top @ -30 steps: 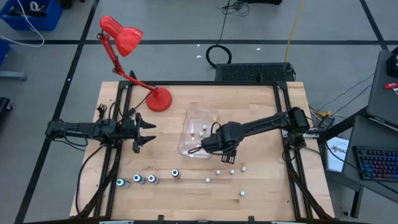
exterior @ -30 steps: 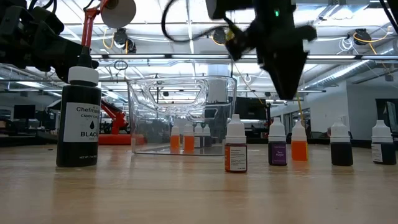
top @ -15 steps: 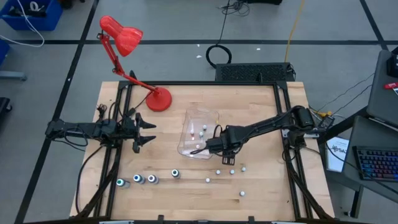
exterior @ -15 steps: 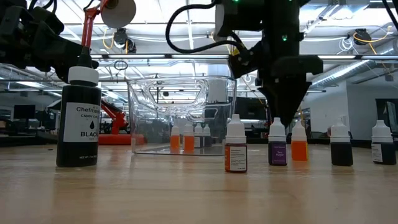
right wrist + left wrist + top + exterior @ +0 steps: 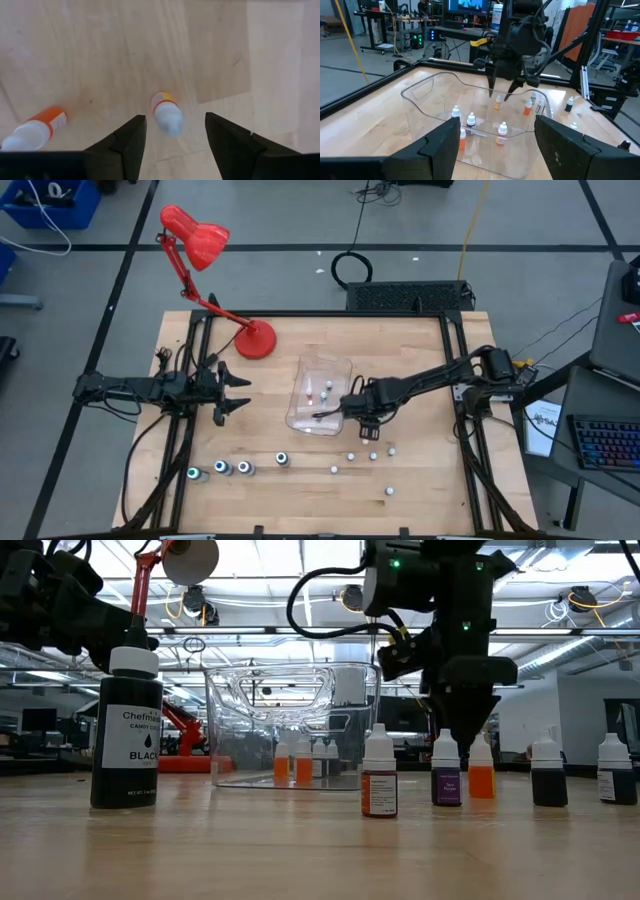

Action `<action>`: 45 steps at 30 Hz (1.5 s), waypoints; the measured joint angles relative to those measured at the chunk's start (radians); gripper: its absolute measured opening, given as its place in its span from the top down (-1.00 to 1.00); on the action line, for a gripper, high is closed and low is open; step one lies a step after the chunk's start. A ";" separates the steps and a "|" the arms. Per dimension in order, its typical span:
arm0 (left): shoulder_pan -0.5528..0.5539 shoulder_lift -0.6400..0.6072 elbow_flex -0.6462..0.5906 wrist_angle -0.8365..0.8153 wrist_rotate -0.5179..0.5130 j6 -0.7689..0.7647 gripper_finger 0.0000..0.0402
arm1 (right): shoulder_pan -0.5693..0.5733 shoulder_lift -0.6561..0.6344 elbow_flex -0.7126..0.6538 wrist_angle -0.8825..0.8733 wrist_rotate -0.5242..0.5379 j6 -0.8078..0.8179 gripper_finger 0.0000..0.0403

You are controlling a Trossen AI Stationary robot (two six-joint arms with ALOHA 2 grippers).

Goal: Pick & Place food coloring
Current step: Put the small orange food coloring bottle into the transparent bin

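**Right gripper.** My right gripper [image 5: 368, 423] points straight down at the table [image 5: 420, 350], just beside the right wall of the tub [image 5: 340, 367]. Its fingers [image 5: 125, 145] are spread. In the right wrist view a small white-capped bottle [image 5: 167, 116] with a red-and-yellow band stands between them, and neither finger touches it. A second bottle with an orange label [image 5: 37, 130] stands to one side, outside the fingers. In the low view the fingertips hang just above the caps of a purple bottle [image 5: 446, 775] and an orange one [image 5: 481, 772]. I cannot tell from there which bottle lies under them.

**Left gripper.** My left gripper [image 5: 243, 392] waits at the table's left side, level and aimed at the tub. Its fingers are released and hold nothing.

**Food coloring.** Several small bottles [image 5: 471, 120] stand upright inside the tub. A loose group of small bottles [image 5: 373, 456] stands on the table between the tub and the near edge, with one [image 5: 390, 491] farther toward that edge. Four larger dark bottles [image 5: 221, 468] stand in a rough row near the front left. The one closest to the low camera is labelled black [image 5: 127, 730].

**Other.** A red lamp [image 5: 205, 240] has its base on the far left part of the table.
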 joint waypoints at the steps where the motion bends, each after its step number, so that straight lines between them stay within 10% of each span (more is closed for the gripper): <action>1: 0.000 0.000 0.000 0.000 0.000 0.000 -0.26 | 0.000 -0.002 -0.003 0.003 0.001 0.000 0.06; 45: 0.000 0.000 0.000 0.000 0.000 0.000 -0.26 | -0.004 -0.006 -0.042 0.069 -0.056 0.004 0.74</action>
